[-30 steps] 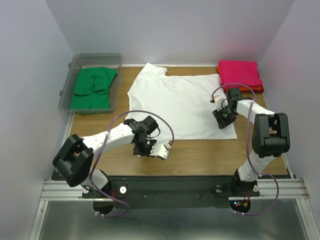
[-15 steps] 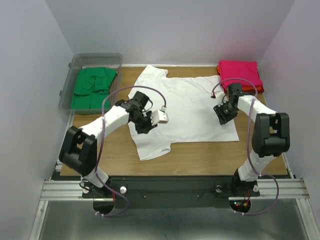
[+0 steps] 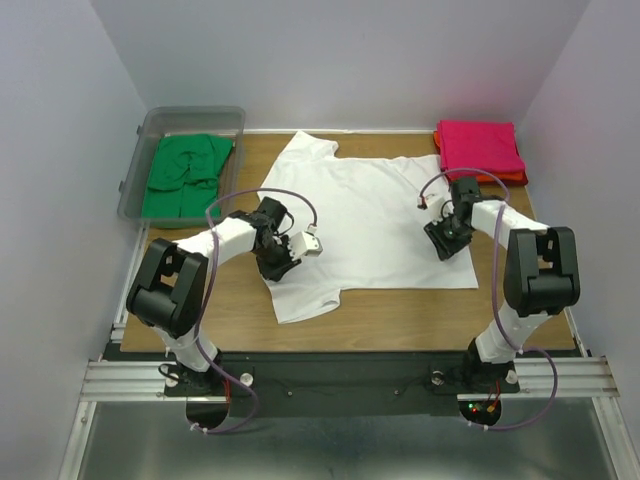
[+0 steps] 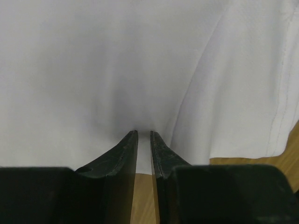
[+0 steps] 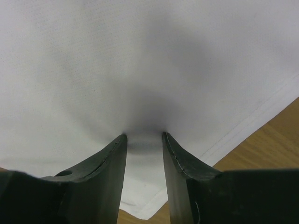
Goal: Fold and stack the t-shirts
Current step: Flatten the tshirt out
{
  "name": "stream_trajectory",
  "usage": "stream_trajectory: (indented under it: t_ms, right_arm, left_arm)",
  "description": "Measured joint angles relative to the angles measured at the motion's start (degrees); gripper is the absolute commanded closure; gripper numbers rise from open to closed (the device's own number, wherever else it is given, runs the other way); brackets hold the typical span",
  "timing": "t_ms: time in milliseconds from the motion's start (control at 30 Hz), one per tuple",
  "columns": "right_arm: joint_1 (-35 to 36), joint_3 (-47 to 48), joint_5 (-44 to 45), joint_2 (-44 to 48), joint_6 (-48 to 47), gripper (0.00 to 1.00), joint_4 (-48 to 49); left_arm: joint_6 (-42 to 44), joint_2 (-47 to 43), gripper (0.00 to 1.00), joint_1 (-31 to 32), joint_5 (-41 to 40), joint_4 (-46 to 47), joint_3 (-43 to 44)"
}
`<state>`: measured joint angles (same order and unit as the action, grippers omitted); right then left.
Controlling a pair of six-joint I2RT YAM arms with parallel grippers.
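The white t-shirt (image 3: 370, 215) lies spread flat across the middle of the table, collar at the far left and one sleeve (image 3: 305, 295) toward the front. My left gripper (image 3: 277, 262) (image 4: 144, 132) rests its tips on the shirt's left edge. Its jaws stand a narrow gap apart with nothing between them. My right gripper (image 3: 443, 240) (image 5: 144, 135) presses down on the white t-shirt (image 5: 140, 56) near its right hem, open, with the cloth dimpled under the tips. The magenta t-shirt (image 3: 478, 145) lies folded on the red-orange one (image 3: 505, 178) at the far right.
A clear grey bin (image 3: 195, 112) at the far left holds the crumpled green t-shirt (image 3: 185, 175). Bare wood (image 3: 420, 310) shows along the front edge, between the shirt and the arm bases. Walls close in on the left, back and right.
My left gripper moved from the table's front back onto the shirt's left edge. The near sleeve now lies spread toward the front. The right gripper shifted only slightly.
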<state>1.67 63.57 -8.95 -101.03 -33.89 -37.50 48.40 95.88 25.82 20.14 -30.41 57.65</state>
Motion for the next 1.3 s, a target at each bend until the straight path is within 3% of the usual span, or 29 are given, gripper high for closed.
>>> stream_trajectory:
  t_ms: [267, 400, 600, 767, 1000, 1300]
  right_arm:
    - [1.42, -6.43, -0.24, 6.45, -4.31, 0.53, -6.69]
    - [0.98, -4.20, -1.84, 6.82, -4.15, 0.53, -11.50]
    - [-0.15, 10.88, -4.76, -0.17, -0.24, 0.58, -10.91]
    - [-0.20, 15.15, -5.16, -7.34, 3.85, 0.62, -7.37]
    - [-0.13, 11.69, -5.14, -8.52, 5.88, 0.62, -3.74]
    - [1.11, -0.46, -5.55, 0.72, 5.51, 0.60, -2.25]
  left_arm:
    - [4.17, -6.29, 0.72, 0.04, 1.14, -9.09, -4.20]
    - [5.03, -7.98, 0.71, -0.13, 3.52, -14.86, 0.26]
    - [-0.28, -5.16, 0.70, -2.08, 5.60, -10.21, 11.61]
    - [-5.11, 2.08, 0.70, -4.52, 4.85, -3.28, 13.70]
    - [-6.45, 4.66, 0.70, -6.27, 2.29, 1.55, 5.29]
    - [-3.87, -4.42, 0.71, -6.34, 2.34, 2.19, -5.73]
